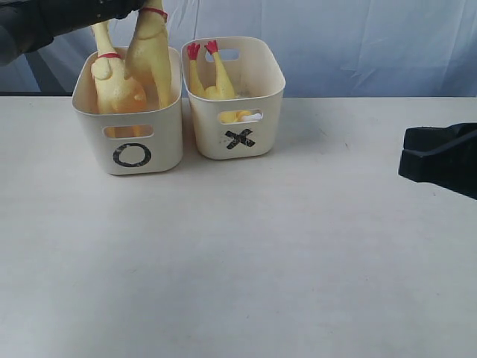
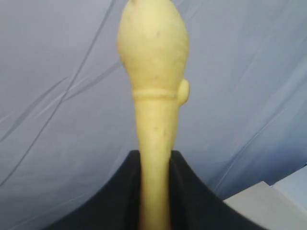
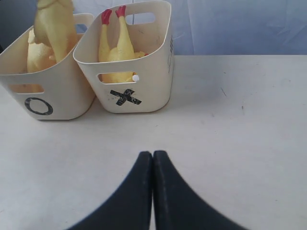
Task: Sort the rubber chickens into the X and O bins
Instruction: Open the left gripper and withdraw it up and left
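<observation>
**A:** Start nearest us. What's the idle arm doing?

**B:** The right jaws are pressed together with nothing between them, high over the bare desk (image 1: 238, 261), well apart from both tubs.

**A:** And the tubs?

**B:** They sit side by side, touching or nearly so. The X bin (image 1: 268, 119) holds one chicken (image 1: 220, 86) head down, its red feet above the rim. The O bin (image 1: 160, 145) has a second chicken (image 1: 112, 86) in it. The third chicken (image 1: 149, 56) hangs partly inside that tub, beside the second one.

**A:** Is it held?

**B:** Yes. The left jaws are clamped on a narrow part of it, seen close up in the left wrist view.

**A:** How would you finish it well?

**B:** I'd go straight down, keeping it off the wall shared with the X bin, until its weight rests inside. Only then part the jaws, so it can't tip over the rim.

**A:** Anything you can't see?

**B:** The left jaws are cut off at the top of the exterior view. The tub walls hide each chicken's lower end, so I can't tell whether the held one touches the floor or its neighbour. Behind is only blue cloth (image 1: 358, 37).
</observation>
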Motion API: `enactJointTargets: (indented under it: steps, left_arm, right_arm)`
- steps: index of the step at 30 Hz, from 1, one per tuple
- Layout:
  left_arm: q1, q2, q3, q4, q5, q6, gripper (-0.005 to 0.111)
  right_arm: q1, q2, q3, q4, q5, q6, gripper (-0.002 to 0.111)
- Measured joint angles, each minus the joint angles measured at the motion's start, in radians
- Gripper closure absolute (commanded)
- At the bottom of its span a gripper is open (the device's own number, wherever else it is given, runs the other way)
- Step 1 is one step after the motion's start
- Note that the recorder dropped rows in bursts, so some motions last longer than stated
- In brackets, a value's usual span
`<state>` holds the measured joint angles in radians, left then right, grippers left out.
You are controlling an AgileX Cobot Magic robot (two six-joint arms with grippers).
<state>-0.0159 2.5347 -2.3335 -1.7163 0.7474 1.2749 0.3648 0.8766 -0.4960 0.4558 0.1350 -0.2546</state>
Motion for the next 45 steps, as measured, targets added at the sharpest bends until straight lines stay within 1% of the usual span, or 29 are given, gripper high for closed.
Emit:
enactJointTargets:
  steps: [6, 11, 20, 21, 23, 24, 26, 29, 33, 36, 42, 45]
  left_arm:
    - [0.0, 0.001, 0.0, 0.071, 0.002, -0.044, 0.107]
    - [-0.004, 0.001, 0.0, 0.178, 0.002, -0.14, 0.107]
    - [-0.03, 0.003, 0.0, 0.235, -0.005, -0.187, 0.105]
    - [-0.032, 0.003, 0.0, 0.237, -0.005, -0.188, 0.103]
    - [-0.034, 0.012, -0.002, 0.242, -0.005, -0.199, 0.092]
    - [-0.034, 0.017, -0.002, 0.244, -0.003, -0.205, 0.084]
    - [-0.034, 0.023, -0.002, 0.253, -0.001, -0.213, 0.071]
    - [-0.034, 0.023, -0.002, 0.253, 0.009, -0.219, 0.062]
    - [-0.034, 0.023, -0.002, 0.253, 0.009, -0.22, 0.055]
    - [-0.034, 0.023, -0.002, 0.253, 0.009, -0.22, 0.052]
    - [-0.034, 0.023, -0.002, 0.264, 0.009, -0.224, 0.052]
    - [-0.032, 0.011, -0.002, 0.306, 0.006, -0.224, 0.052]
  right_arm:
    - [0.0, 0.0, 0.0, 0.0, 0.0, 0.0, 0.108]
    - [0.0, 0.0, 0.0, 0.0, 0.0, 0.0, 0.108]
    - [0.0, 0.0, 0.0, -0.003, 0.0, 0.0, 0.108]
    - [0.0, 0.0, 0.0, -0.003, 0.0, 0.0, 0.108]
    - [0.0, 0.0, 0.0, -0.003, 0.0, -0.003, 0.108]
    - [0.0, 0.0, 0.0, -0.003, 0.0, -0.003, 0.108]
    - [0.0, 0.0, 0.0, -0.003, 0.0, -0.003, 0.108]
    - [0.0, 0.0, 0.0, -0.003, 0.0, -0.003, 0.108]
    - [0.0, 0.0, 0.0, -0.003, 0.0, -0.003, 0.108]
    - [0.0, 0.0, 0.0, -0.003, 0.0, -0.003, 0.108]
    - [0.0, 0.0, 0.0, -0.003, 0.002, -0.003, 0.108]
    - [0.0, 0.0, 0.0, -0.003, 0.002, -0.003, 0.108]
